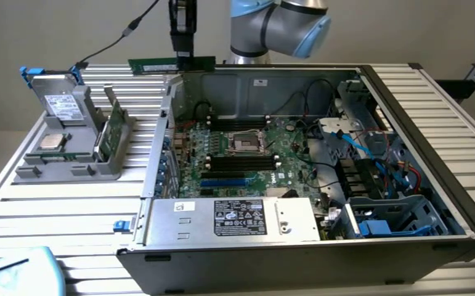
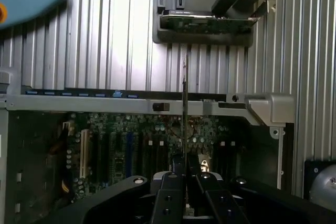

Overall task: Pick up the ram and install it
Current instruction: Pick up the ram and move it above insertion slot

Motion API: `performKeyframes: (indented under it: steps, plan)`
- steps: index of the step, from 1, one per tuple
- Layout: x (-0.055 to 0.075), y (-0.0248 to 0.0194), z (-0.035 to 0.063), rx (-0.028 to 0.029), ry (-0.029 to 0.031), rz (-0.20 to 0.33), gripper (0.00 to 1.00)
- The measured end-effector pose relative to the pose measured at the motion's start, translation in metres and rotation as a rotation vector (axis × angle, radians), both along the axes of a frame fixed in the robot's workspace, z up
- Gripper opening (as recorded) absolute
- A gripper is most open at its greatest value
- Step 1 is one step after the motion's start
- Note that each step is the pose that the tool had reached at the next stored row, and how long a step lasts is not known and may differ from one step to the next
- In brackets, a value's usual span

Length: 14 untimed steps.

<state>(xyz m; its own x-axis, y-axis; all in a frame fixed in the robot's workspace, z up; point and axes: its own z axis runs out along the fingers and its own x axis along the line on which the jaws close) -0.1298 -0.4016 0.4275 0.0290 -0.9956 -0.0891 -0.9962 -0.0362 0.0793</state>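
Observation:
The ram [image 1: 161,64] is a long green stick held level in the air, above the back wall of the open computer case [image 1: 459,203] near its corner on the exterior view's left. My gripper [image 1: 185,57] hangs straight down and is shut on the stick near its middle. In the wrist view the ram [image 2: 185,103] shows edge-on as a thin line running out from my gripper [image 2: 185,169], crossing the case wall [image 2: 131,103] and the motherboard [image 2: 115,145]. The black memory slots [image 1: 241,163] lie on the motherboard [image 1: 291,154] below, apart from the stick.
A grey holder [image 1: 69,166] with a boxy drive [image 1: 63,108] and an upright card [image 1: 112,126] stands at the exterior view's left of the case. The power supply [image 1: 237,219] fills the case's front. Cables [image 1: 385,154] crowd its right side. A blue pendant [image 1: 11,274] lies at the table's front corner.

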Motion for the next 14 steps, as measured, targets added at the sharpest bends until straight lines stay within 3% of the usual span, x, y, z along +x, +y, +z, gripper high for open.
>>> performKeyframes:
  steps: [14]
  plan:
    - [0.064,-0.0012,0.0110,0.0000,0.0002,0.000,0.14]
